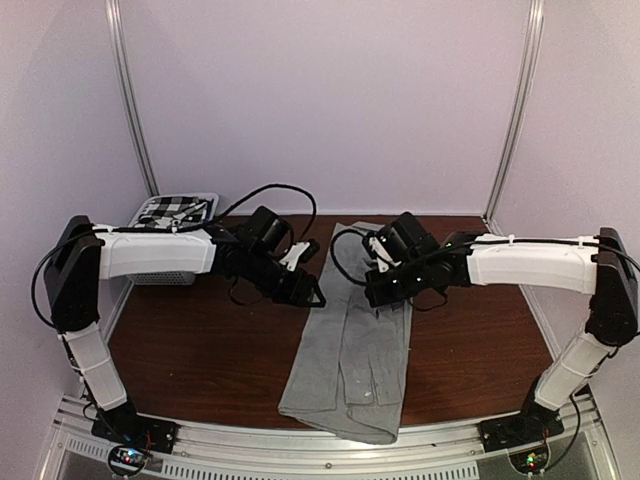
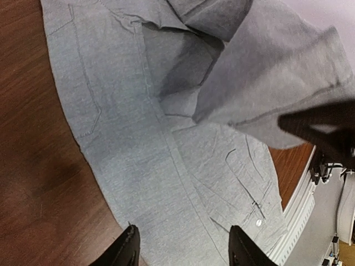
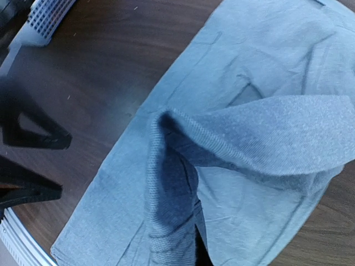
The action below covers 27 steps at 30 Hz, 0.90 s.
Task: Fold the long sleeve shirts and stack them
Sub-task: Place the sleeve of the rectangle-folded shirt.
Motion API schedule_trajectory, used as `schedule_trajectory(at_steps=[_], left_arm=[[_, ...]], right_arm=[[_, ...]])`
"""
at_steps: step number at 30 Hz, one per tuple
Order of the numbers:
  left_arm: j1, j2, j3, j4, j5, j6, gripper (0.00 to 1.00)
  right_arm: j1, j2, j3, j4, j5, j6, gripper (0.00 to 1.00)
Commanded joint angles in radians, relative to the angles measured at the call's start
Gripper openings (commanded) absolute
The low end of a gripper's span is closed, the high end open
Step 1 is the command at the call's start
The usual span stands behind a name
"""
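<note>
On the table (image 1: 200, 350), the right gripper (image 1: 375, 292) pinches the grey shirt (image 1: 350, 370), left gripper (image 2: 186, 252) half-open above it.

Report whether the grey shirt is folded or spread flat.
Partly folded. The grey shirt lies on the table as a long narrow strip, while the right gripper holds one flap of it lifted above the rest.

— What is concealed from above?
— The checked shirt (image 1: 172, 210) is largely hidden by the basket (image 1: 165, 277) and the left arm (image 1: 150, 255).
— And at the right wrist?
— The tips of the right gripper (image 1: 375, 288) are buried under the grey shirt (image 3: 249, 138).
</note>
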Motion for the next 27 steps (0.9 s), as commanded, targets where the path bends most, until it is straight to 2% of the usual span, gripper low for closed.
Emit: schedule_trajectory(at_steps=[1, 9, 12, 14, 20, 24, 27], left_arm=[[0.011, -0.056, -0.045, 0.053, -0.008, -0.010, 0.55], [0.011, -0.092, -0.099, 0.116, 0.046, -0.005, 0.56], [0.011, -0.093, -0.104, 0.118, 0.053, -0.004, 0.56], [0.011, -0.096, -0.107, 0.118, 0.059, -0.004, 0.56], [0.011, -0.096, -0.108, 0.113, 0.052, -0.011, 0.57], [0.011, -0.094, -0.118, 0.112, 0.051, -0.022, 0.59], [0.011, -0.098, -0.129, 0.107, 0.050, -0.024, 0.61]], right_arm=[[0.096, 0.046, 0.081, -0.015, 0.038, 0.014, 0.00], [0.111, 0.019, 0.082, -0.026, 0.013, 0.013, 0.01], [0.112, -0.015, 0.084, -0.066, 0.053, -0.006, 0.03], [0.114, -0.016, 0.082, -0.097, 0.021, -0.023, 0.04], [0.208, 0.057, 0.092, -0.136, -0.005, -0.021, 0.08], [0.251, 0.122, 0.118, -0.133, -0.002, -0.019, 0.22], [0.255, 0.111, 0.129, -0.128, 0.030, -0.018, 0.44]])
